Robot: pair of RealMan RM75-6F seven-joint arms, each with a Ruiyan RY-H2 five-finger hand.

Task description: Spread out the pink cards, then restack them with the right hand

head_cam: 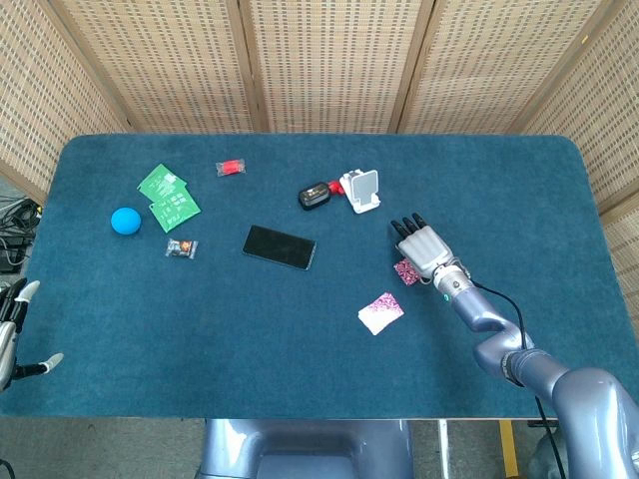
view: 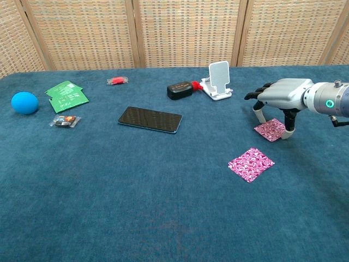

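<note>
My right hand [view: 279,97] sits palm down over the far pink card [view: 271,130], fingers arched and apart, their tips [view: 287,132] reaching down to the card's edges on the blue counter [view: 163,207]. I can't tell whether the tips are pinching the card or only touching it. From the head view the hand [head_cam: 424,246] covers most of that card [head_cam: 405,271], with only a corner peeking out on its left.

The second pink card [view: 251,163] lies flat nearer me and a little to the left, apart from the first, nothing touching it (patterned side up in the chest view, partly white from above [head_cam: 380,312]).

My left hand [head_cam: 14,329] hangs off the counter's left edge, fingers spread, holding nothing.

Beyond the right hand stands a white phone stand [view: 217,81], with a black case [view: 179,90] just beside it and a small red piece between them. A dark phone [view: 150,119] lies flat mid-counter. Farther left: a red wrapped sweet [view: 117,81], two green packets [view: 67,95] overlapping, a dark wrapped sweet [view: 64,121], and a blue ball [view: 24,102].
</note>
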